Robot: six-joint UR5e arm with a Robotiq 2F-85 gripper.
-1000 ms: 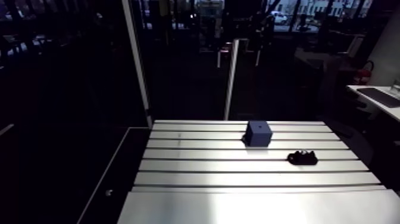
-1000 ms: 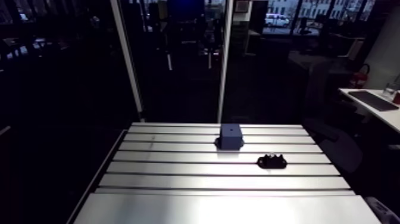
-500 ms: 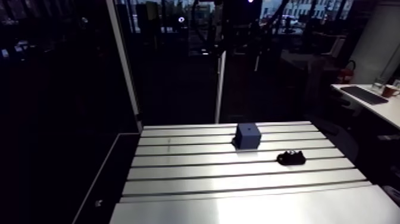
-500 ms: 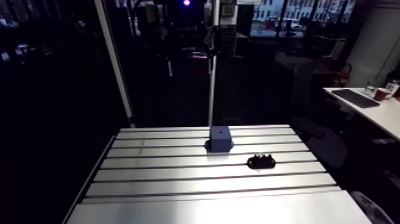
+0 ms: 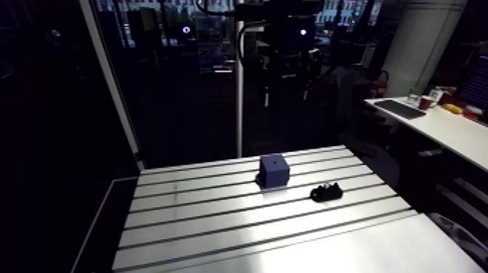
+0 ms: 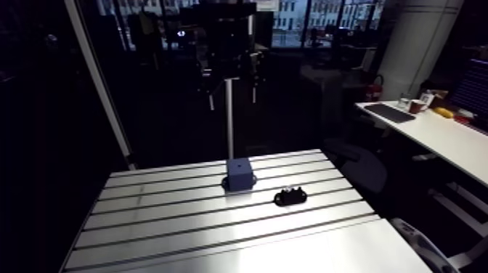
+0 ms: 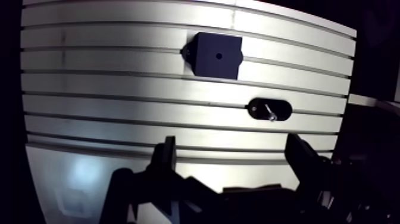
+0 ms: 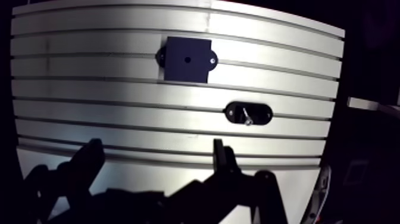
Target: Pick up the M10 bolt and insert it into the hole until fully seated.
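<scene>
Where a black oval holder [image 7: 269, 109] rests on the slotted table [image 7: 107, 89], the bolt [image 7: 270, 112] lies in it. It shows as a short silvery streak with its long axis slanted across the holder's length. One end points toward the gripper and the other toward the block, and which end is the head cannot be told. The holder's own length runs along the table's slots. Farther from the gripper, near the holder but not touching it, stands a dark blue block [image 7: 205, 47] with a small round hole [image 7: 218, 56] in the middle of its top face. The gripper [image 7: 233, 156] hangs above the table short of the holder, its two fingers [image 7: 167, 156] spread wide with nothing between them.
</scene>
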